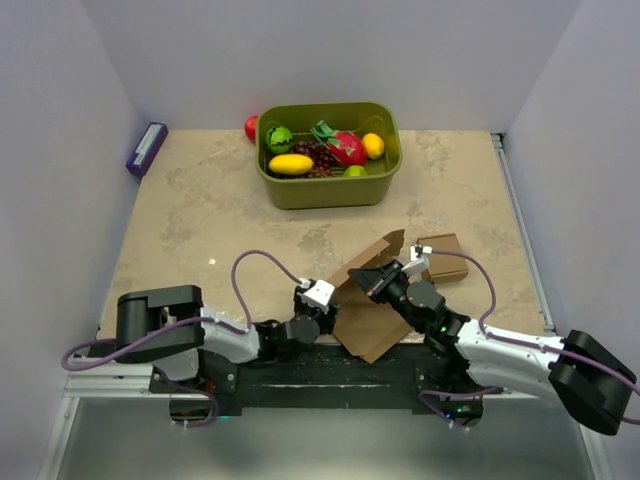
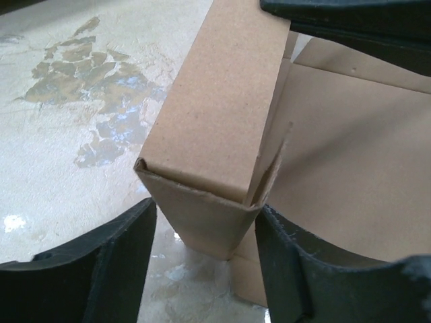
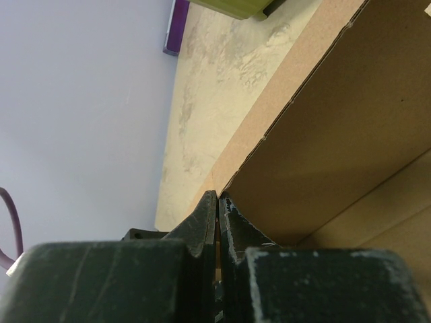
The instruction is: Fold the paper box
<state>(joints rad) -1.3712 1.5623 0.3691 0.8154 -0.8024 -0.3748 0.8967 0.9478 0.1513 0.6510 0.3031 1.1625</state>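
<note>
Top external view: big brown paper box (image 1: 372,310) down at the near edge of the tabletop (image 1: 200,220), right between the two arms. Half folded and tipped up, with one flap sticking up at the far end and a wide flat panel sloping down toward the arm bases.

Left tool (image 1: 332,292) reaching in from the left, at the box's left side. From the left wrist view, fingers (image 2: 114,262) spread apart, one on each side of a folded corner of the box. Finger on the right of the picture just touching the cardboard, the other one a tiny bit away. Long narrow panel running up from that corner, with a wide flat panel beside it.

Right tool (image 1: 378,280) up on the box's higher part, coming in from the right. From the right wrist view, fingers (image 3: 202,225) pressed together, pinching a thin edge of the box, with a sliver of brown showing between them. Box wall rising to the right of the fingers, tabletop and pale wall off to the left.

Small cardboard cube (image 1: 443,257) just behind the right tool, near the big box.

Farther back and well apart, green tub (image 1: 330,192) full of toy fruit (image 1: 290,164): yellow, green, red and orange pieces, plus dark grapes. Red ball (image 1: 251,127) peeking out behind the tub's left corner. Purple box (image 1: 147,148) at the far left edge, against the wall.
</note>
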